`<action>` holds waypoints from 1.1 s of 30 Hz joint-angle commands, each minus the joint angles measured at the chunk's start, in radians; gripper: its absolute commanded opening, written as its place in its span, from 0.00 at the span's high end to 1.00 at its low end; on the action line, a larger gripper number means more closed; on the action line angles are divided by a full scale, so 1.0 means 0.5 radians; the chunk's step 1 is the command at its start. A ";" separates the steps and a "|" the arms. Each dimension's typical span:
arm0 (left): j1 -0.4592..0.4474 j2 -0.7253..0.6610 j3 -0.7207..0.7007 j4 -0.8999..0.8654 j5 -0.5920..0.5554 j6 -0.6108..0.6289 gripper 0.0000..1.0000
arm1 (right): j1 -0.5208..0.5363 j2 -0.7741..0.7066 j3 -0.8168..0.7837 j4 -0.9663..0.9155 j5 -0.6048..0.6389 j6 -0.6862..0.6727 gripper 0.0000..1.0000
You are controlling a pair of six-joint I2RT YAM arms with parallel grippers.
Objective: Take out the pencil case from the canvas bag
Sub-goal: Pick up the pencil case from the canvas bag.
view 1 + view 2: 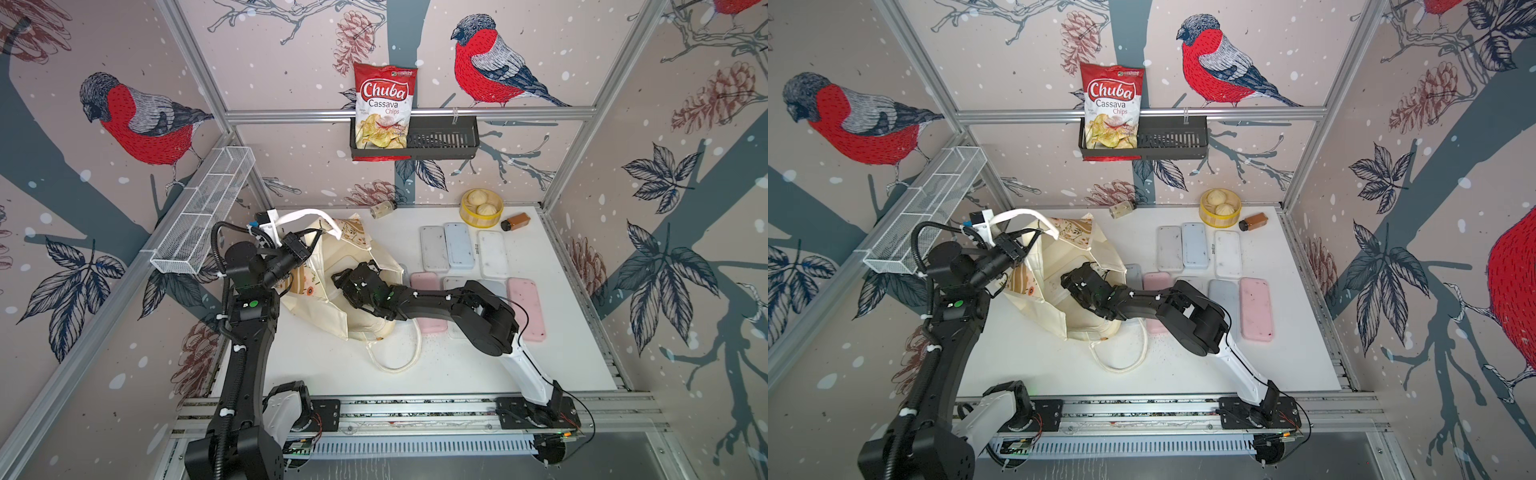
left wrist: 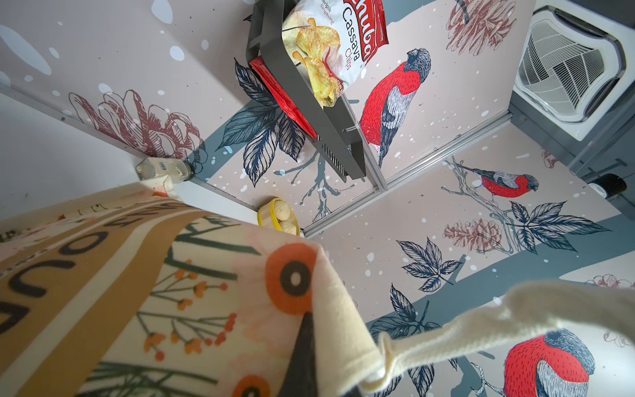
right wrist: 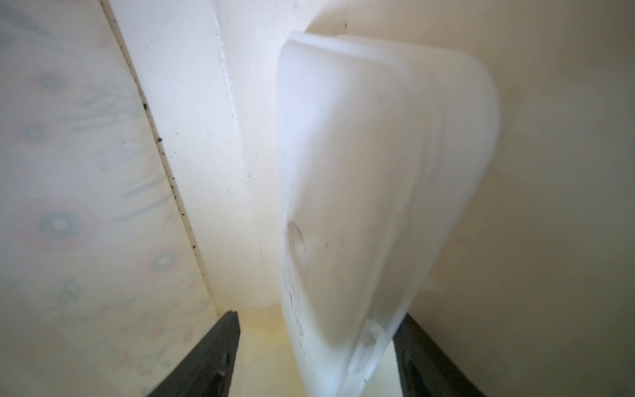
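The left gripper [image 1: 316,237] is clamped on the canvas bag [image 1: 357,245] rim, mouth held raised; the right gripper [image 3: 321,314] sits inside the bag, fingers wide astride the white pencil case [image 3: 378,172], not closed on it.

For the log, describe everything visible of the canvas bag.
The canvas bag is a cream cloth tote with an orange-flower print, a tan lettered band and two off-white loop handles. It lies slumped on the white table, mouth open. The left gripper is shut on its rim beside the raised handle; the other handle lies looped on the table. The right gripper reaches inside, open around a white pencil case.
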 commanded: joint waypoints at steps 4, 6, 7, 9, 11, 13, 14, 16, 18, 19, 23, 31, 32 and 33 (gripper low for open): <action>-0.012 0.008 0.023 0.212 0.021 -0.063 1.00 | -0.030 0.078 -0.025 0.505 -0.082 0.096 0.37; -0.014 0.008 0.022 0.205 0.024 -0.055 1.00 | -0.032 0.081 -0.061 0.597 -0.080 0.095 0.42; -0.012 0.008 0.024 0.203 0.022 -0.053 1.00 | -0.035 0.080 -0.074 0.627 -0.085 0.089 0.46; -0.012 0.011 0.024 0.198 0.019 -0.050 1.00 | -0.038 0.066 -0.091 0.661 -0.085 0.070 0.50; -0.012 0.017 0.024 0.194 0.015 -0.047 1.00 | -0.039 0.043 -0.094 0.653 -0.069 0.025 0.52; -0.015 0.023 0.021 0.202 0.017 -0.053 1.00 | -0.042 0.036 -0.078 0.607 -0.056 -0.003 0.51; -0.015 0.023 0.022 0.203 0.017 -0.055 1.00 | -0.043 0.039 -0.072 0.587 -0.049 -0.002 0.49; -0.018 0.025 0.023 0.209 0.016 -0.068 1.00 | -0.051 0.059 -0.041 0.508 -0.040 0.026 0.40; -0.024 0.025 0.029 0.213 0.022 -0.078 1.00 | -0.062 0.100 0.024 0.422 -0.063 0.047 0.38; -0.024 0.029 0.037 0.213 0.029 -0.080 1.00 | -0.064 0.122 0.054 0.397 -0.082 0.057 0.38; -0.034 0.034 0.062 0.203 0.037 -0.087 1.00 | -0.076 0.203 0.157 0.376 -0.117 0.063 0.40; -0.046 0.050 0.067 0.249 0.067 -0.145 1.00 | -0.095 0.259 0.217 0.394 -0.061 0.049 0.40; -0.049 0.051 0.068 0.253 0.069 -0.154 1.00 | -0.101 0.267 0.215 0.418 -0.058 0.051 0.39; -0.049 0.053 0.067 0.258 0.072 -0.160 1.00 | -0.106 0.272 0.214 0.439 -0.050 0.053 0.38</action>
